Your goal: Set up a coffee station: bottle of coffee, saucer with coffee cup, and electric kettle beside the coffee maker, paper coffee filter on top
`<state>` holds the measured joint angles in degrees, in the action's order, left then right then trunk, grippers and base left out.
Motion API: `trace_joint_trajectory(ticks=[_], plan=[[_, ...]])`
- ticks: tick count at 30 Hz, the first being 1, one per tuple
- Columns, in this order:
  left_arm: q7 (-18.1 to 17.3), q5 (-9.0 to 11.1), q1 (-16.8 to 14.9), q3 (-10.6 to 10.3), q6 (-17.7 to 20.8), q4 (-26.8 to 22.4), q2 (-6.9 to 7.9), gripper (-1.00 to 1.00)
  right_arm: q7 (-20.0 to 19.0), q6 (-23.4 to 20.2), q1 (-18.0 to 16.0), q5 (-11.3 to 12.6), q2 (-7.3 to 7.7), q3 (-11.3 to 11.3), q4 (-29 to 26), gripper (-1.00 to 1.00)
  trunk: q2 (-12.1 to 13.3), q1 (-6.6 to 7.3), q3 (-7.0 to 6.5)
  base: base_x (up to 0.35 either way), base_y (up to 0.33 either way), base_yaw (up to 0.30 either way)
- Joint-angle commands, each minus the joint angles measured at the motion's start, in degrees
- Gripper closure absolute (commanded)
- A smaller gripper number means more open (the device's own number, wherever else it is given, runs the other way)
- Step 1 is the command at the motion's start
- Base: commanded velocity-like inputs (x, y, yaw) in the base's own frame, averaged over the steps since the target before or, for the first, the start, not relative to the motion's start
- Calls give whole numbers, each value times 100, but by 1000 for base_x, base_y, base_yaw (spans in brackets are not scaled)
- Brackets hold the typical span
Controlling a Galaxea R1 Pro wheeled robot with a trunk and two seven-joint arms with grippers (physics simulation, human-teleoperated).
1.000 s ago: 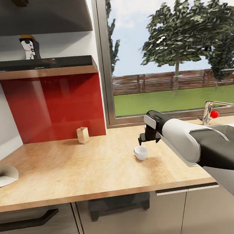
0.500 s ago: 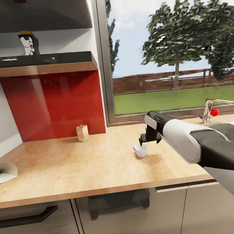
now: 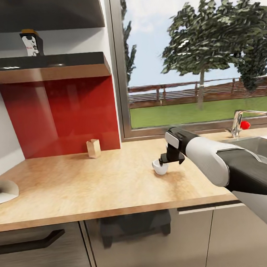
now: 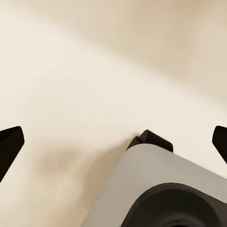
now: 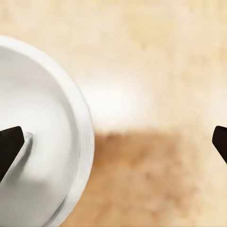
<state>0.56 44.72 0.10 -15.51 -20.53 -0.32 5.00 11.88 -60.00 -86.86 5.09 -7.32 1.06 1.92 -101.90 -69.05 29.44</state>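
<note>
Fingers (image 3: 163, 162) spread over coffee cup (image 3: 159, 169)

coffee cup (image 3: 159, 168) partly hidden behind right gripper (image 3: 170, 159), paper coffee filter (image 3: 3, 190) cut by picture edge

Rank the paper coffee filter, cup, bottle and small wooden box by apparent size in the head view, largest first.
1. Paper coffee filter, though cut off by the frame edge and nearest the camera.
2. Bottle.
3. Box and cup: too alike to rank, and the cup is partly hidden by the right end effector.
</note>
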Motion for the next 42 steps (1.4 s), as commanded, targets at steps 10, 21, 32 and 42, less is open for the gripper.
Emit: trace_joint_trajectory(ticks=[10, 21, 32, 42], plan=[[9, 36, 0, -48, -12, -3, 1, -100, 60, 0, -6, 49, -1, 8, 10, 100, -285, -154, 131, 0, 0, 0], [10, 29, 3, -48, -22, -10, 3, -100, 62, 0, -6, 39, -30, 8, 10, 100, -285, -154, 131, 0, 0, 0], [7, 2, 2, -48, -1, -12, 1, -100, 196, 0, -6, -7, -32, 8, 12, 100, -285, -154, 131, 0, 0, 0], [6, 10, 3, -48, 26, -12, 1, -100, 211, 0, -6, -14, -16, 8, 14, 100, 116, 65, -48, 0, 0, 0]])
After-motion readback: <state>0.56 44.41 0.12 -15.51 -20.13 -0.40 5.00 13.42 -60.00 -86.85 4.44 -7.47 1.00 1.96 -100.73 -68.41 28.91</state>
